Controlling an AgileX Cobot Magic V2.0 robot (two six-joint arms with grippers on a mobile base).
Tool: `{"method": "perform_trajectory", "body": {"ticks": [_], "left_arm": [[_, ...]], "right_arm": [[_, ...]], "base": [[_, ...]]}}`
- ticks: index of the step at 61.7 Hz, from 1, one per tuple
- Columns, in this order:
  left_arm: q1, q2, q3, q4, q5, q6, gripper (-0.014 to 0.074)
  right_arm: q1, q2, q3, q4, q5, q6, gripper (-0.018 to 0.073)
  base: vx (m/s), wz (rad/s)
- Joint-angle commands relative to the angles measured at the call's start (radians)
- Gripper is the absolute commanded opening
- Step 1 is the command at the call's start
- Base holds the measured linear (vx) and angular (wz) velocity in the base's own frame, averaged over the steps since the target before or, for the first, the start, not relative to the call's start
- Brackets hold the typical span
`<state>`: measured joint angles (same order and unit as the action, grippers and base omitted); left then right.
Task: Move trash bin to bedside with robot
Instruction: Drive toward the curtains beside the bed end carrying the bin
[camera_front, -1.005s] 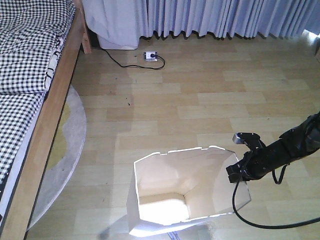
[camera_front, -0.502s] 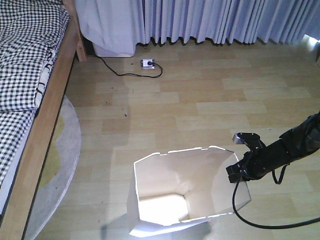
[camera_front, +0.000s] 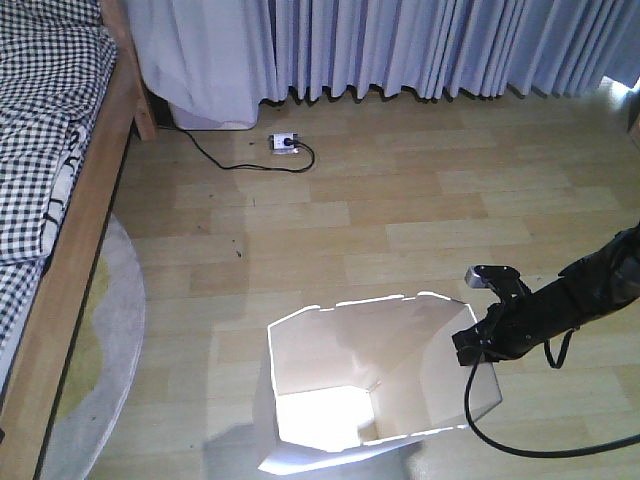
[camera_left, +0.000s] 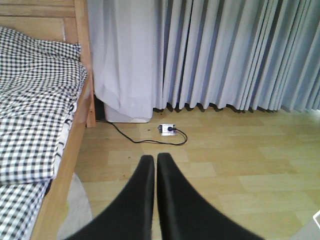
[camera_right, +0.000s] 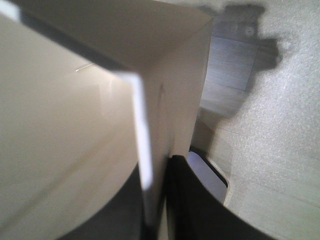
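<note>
The white trash bin (camera_front: 345, 345) with its angular rim is held above the wooden floor at the bottom centre of the front view. My right gripper (camera_front: 470, 347), on the black arm (camera_front: 570, 300), is shut on the bin's right wall. In the right wrist view the thin wall of the trash bin (camera_right: 65, 125) runs between the two dark fingers of that gripper (camera_right: 157, 172). The bed (camera_front: 45, 120), with checked bedding and a wooden frame, runs along the left, apart from the bin. My left gripper (camera_left: 152, 159) is shut on nothing above the floor, with the bed (camera_left: 35, 100) to its left.
Grey-blue curtains (camera_front: 400, 45) hang along the far wall. A white power strip (camera_front: 284, 143) with a black cable lies on the floor before them. A round grey rug (camera_front: 105, 340) lies beside the bed frame. A white box (camera_left: 127, 114) stands under the curtain.
The bed has slid toward the left edge of the front view, and the power strip and curtains have shifted down and left. The bin and right gripper keep their place in the frame.
</note>
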<state>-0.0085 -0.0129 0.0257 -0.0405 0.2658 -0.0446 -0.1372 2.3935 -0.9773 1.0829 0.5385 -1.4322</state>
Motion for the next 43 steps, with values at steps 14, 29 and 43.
{"method": "perform_trajectory", "body": {"ticks": [14, 29, 43], "left_arm": [[-0.006, -0.014, 0.019, -0.004, -0.069, -0.006, -0.0006], [-0.006, -0.014, 0.019, -0.004, -0.069, -0.006, -0.0006], [-0.006, -0.014, 0.019, -0.004, -0.069, -0.006, -0.0006]], "right_arm": [[-0.002, -0.073, -0.01, 0.053, 0.202, -0.005, -0.0005], [-0.002, -0.073, -0.01, 0.053, 0.202, -0.005, -0.0005], [-0.002, -0.073, -0.01, 0.053, 0.202, -0.005, -0.0005]], "base": [[0.19, -0.1], [0.18, -0.04], [0.17, 0.05]]}}
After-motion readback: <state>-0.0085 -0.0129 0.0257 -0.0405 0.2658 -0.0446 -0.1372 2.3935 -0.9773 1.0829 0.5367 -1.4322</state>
